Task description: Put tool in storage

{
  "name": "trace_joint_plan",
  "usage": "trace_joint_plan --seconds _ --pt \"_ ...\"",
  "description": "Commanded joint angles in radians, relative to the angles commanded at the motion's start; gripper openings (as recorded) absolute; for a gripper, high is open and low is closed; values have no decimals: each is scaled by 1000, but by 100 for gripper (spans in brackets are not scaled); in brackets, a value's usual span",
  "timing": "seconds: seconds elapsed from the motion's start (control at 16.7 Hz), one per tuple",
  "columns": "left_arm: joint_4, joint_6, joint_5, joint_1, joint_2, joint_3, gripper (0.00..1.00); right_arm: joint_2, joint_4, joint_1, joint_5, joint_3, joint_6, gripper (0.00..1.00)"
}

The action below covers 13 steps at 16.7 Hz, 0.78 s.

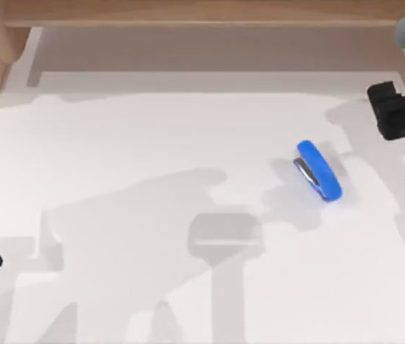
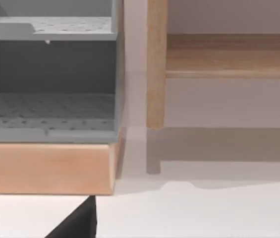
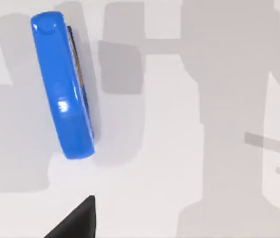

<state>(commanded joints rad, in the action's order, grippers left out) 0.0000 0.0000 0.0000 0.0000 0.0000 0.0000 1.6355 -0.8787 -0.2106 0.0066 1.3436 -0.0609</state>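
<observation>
Stapler [image 1: 318, 170] lies on its side, right of worktop [image 1: 152, 143] centre. Right tool [image 1: 392, 111] sits far-right of it, empty; opening cannot tell. Risk: glossy rounded top slips from a skewed pinch.

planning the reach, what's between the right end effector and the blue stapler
Bare white table, shadow only, between right end effector and stapler, per the top view.

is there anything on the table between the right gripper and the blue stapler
Nothing visible. The stapler lies on its side on the white table, right of centre, and the right gripper sits beyond it near the right edge. The stretch of table between them holds only shadows.
</observation>
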Motion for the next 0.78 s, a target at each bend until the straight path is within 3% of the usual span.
trace_joint_plan --seconds 0.42,0.78 --pt "0 0 0 0 0 0 100 527 -215 -137 -6 400 -32 100" --pt "0 0 0 0 0 0 100 615 -249 -166 -7 475 -38 100"
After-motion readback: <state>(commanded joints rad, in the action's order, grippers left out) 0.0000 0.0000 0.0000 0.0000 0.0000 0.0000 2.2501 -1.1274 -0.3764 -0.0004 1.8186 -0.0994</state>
